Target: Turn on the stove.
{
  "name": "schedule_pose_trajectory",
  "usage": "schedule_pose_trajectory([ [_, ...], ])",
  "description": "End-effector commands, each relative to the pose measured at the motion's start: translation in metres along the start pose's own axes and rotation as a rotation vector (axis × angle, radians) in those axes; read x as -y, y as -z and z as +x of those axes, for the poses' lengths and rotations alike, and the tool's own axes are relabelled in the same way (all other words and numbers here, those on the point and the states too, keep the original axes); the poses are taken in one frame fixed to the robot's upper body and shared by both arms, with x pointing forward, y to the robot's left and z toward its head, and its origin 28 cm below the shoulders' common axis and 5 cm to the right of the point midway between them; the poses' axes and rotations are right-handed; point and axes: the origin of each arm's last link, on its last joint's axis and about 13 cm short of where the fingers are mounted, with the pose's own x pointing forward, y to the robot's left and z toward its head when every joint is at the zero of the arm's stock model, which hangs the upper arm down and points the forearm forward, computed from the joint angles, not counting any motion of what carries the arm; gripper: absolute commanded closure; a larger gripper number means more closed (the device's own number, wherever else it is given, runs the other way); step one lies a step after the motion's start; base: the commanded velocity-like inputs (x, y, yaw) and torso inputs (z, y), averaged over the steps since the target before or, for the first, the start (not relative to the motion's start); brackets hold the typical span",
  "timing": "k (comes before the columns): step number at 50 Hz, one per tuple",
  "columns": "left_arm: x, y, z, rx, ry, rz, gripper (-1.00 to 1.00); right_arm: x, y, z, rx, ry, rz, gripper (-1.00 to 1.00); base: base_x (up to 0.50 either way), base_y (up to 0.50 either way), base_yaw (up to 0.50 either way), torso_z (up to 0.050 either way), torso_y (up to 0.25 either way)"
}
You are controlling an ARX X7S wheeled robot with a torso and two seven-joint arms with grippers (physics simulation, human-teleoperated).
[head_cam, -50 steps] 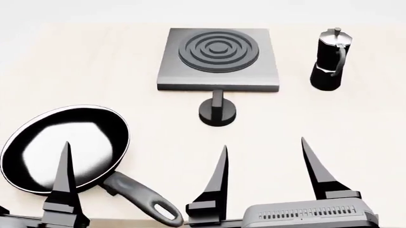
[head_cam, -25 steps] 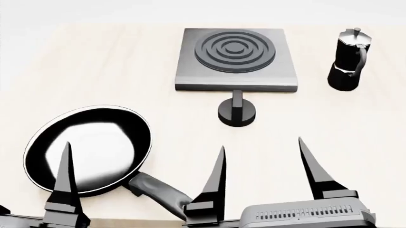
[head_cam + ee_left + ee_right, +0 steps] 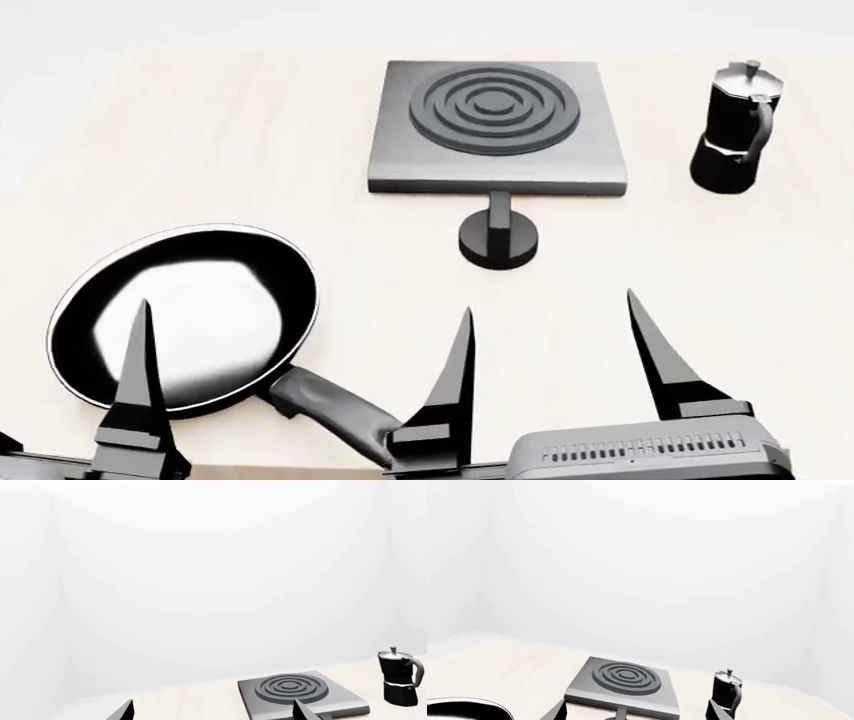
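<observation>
Ahead of us on the pale surface (image 3: 200, 150), the stove (image 3: 497, 125) sits at the far middle, its black knob (image 3: 499, 238) just in front of the hotplate on a short stem. We hold both claws low at the near edge, empty: the left claw (image 3: 300, 385) with fingers spread wide over the frying pan (image 3: 180, 315), the right claw (image 3: 547, 370) likewise parted. A moka pot (image 3: 734, 130) stands right of the stove.
</observation>
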Motion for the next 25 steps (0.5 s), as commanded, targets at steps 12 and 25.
schedule_pose_trajectory([
  [12, 0.0003, 0.0006, 0.0003, 0.000, 0.000, 0.000, -1.00, -0.0003, 0.0020, 0.0010, -0.010, 0.000, 0.003, -1.00, 0.17, 0.00, 0.00, 0.000, 0.000],
  [25, 0.0000, 0.0009, 0.0004, 0.000, 0.000, 0.000, -1.00, -0.0004, 0.0019, 0.0010, -0.009, 0.001, 0.004, -1.00, 0.17, 0.00, 0.00, 0.000, 0.000],
])
